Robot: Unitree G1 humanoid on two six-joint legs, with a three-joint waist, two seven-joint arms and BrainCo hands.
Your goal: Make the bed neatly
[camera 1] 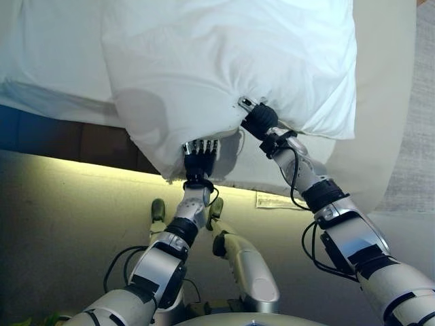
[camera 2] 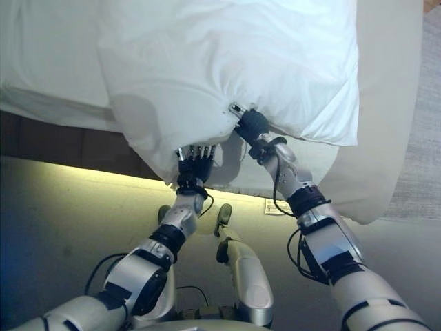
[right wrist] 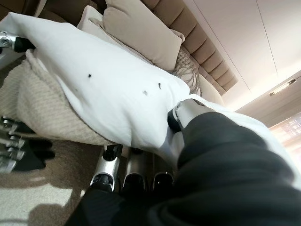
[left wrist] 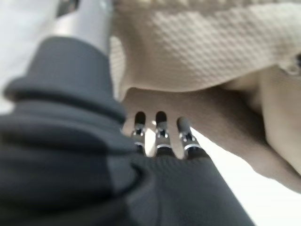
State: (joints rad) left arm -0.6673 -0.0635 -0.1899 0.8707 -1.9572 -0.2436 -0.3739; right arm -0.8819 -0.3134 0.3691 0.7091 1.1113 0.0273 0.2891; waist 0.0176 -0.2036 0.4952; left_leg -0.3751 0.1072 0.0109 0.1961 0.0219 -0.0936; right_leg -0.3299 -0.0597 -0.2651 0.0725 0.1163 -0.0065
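Observation:
A big white pillow point(camera 1: 231, 61) hangs over the near edge of the bed, held up by my right hand at its lower edge. My left hand point(camera 1: 200, 156) reaches up under the lower corner, with its fingers point(left wrist: 160, 127) open below a beige knitted cloth point(left wrist: 202, 47) and its thumb on the white case. My right hand point(camera 1: 260, 121) grips the lower edge further right; in its wrist view the thumb point(right wrist: 183, 113) presses on the white case point(right wrist: 117, 89) and the fingers point(right wrist: 136, 179) curl beneath it.
The bed's white sheet point(camera 1: 47, 54) lies to the left and a beige cover point(camera 1: 384, 102) hangs to the right. A lit strip point(camera 1: 81, 163) runs under the bed edge. A beige cushion point(right wrist: 141, 28) leans on the padded headboard point(right wrist: 202, 47). Grey carpet point(camera 1: 421, 136) lies at the right.

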